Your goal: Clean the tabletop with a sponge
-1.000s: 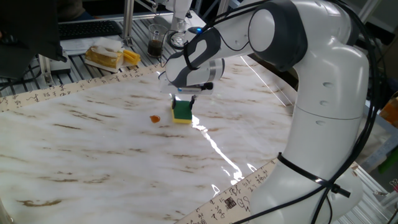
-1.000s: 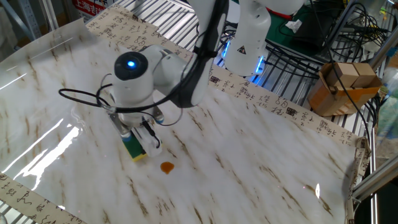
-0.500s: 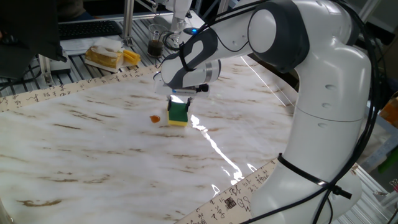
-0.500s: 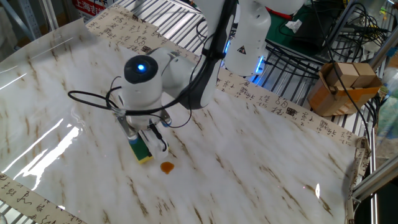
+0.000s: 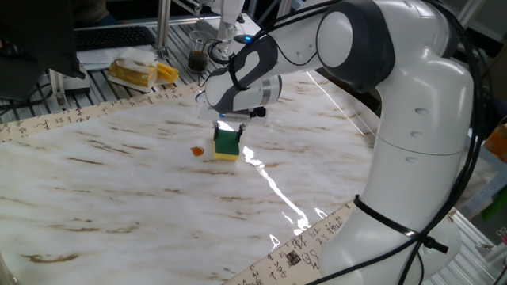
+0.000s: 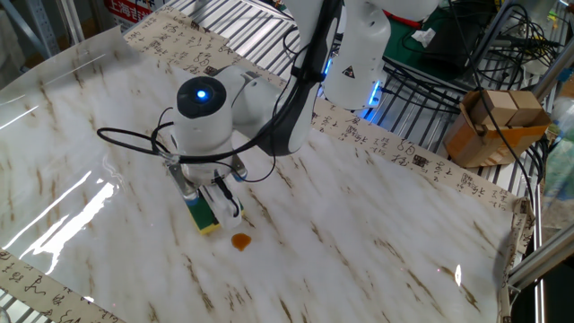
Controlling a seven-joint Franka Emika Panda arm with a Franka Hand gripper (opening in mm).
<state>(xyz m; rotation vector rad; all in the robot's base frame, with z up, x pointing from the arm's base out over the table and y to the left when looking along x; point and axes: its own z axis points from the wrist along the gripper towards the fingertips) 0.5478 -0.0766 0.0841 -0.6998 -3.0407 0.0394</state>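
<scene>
Tool (image 6: 205, 199) clamps sponge (image 5: 227, 146) on tabletop (image 5: 119, 198) (fingertips mostly hidden).

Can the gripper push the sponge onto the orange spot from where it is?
Probably yes. The gripper holds the sponge down on the tabletop, and the orange spot lies just beside it with nothing between them.

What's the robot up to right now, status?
Tool shut on sponge, pressed to tabletop. Orange spot just beside it. Nothing in the way.
</scene>
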